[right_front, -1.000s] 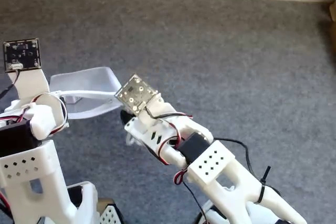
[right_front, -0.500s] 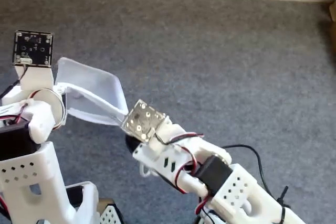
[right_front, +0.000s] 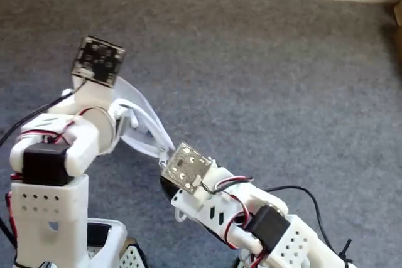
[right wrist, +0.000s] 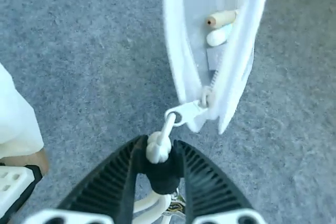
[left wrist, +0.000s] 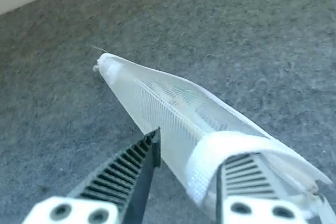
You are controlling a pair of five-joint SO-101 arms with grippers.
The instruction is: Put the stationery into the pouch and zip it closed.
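Above grey surface (right_front: 289,61), strung btwn both arms: white pouch (right_front: 143,127), tilted. L gripper (left wrist: 191,148) fingers opening, pouch strap looped over one. R gripper (right wrist: 159,142) fingers pinched on zip pull cord (right wrist: 167,124). Zip partly open; stationery (right wrist: 220,22) inside.

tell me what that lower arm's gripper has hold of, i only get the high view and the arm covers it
Observer: The right gripper is shut on the knotted pull cord of the zipper.
Operator: so is it zipped yet
Observer: No. The pouch gapes open, and its slider sits at the end nearest that gripper.
Operator: anything inside
Observer: Yes, a wooden stick end and a pale rounded piece lie side by side in it.
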